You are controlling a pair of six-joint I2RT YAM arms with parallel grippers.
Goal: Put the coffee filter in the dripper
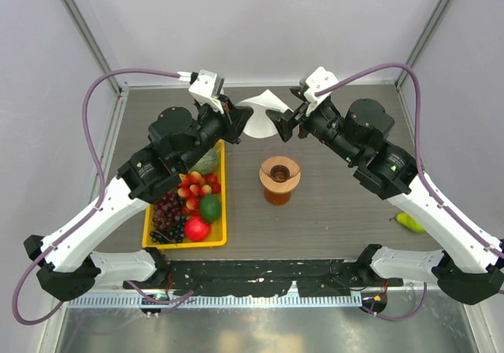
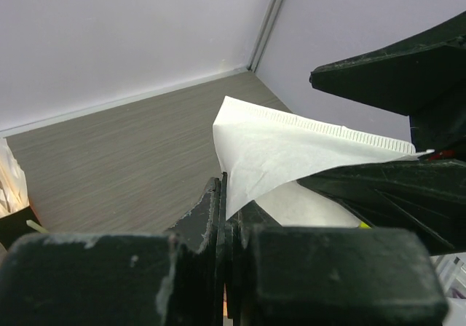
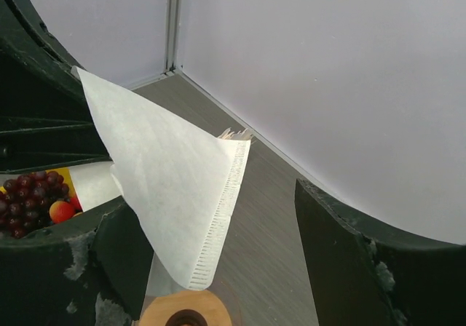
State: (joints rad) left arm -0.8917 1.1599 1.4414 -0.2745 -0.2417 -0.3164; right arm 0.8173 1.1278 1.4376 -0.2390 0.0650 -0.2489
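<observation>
The coffee filter (image 1: pixel 262 110) is a flat white paper cone held in the air above the back of the table. My left gripper (image 1: pixel 241 123) is shut on its corner; in the left wrist view the paper (image 2: pixel 291 151) fans out from the closed left gripper (image 2: pixel 226 209). My right gripper (image 1: pixel 282 124) is open around the filter's other side. In the right wrist view the filter (image 3: pixel 167 188) lies against the left finger (image 3: pixel 109 246), far from the right finger (image 3: pixel 364 268). The dripper (image 1: pixel 279 172), with its tan ring and dark hole, stands below, and its ring (image 3: pixel 186 313) shows under the filter's seam.
A yellow tray (image 1: pixel 221 211) of grapes, an avocado and other fruit lies under the left arm. The dripper sits on a brown stand. A green pear (image 1: pixel 409 222) lies at the right. A bundle of cream papers (image 2: pixel 11 180) stands at the left.
</observation>
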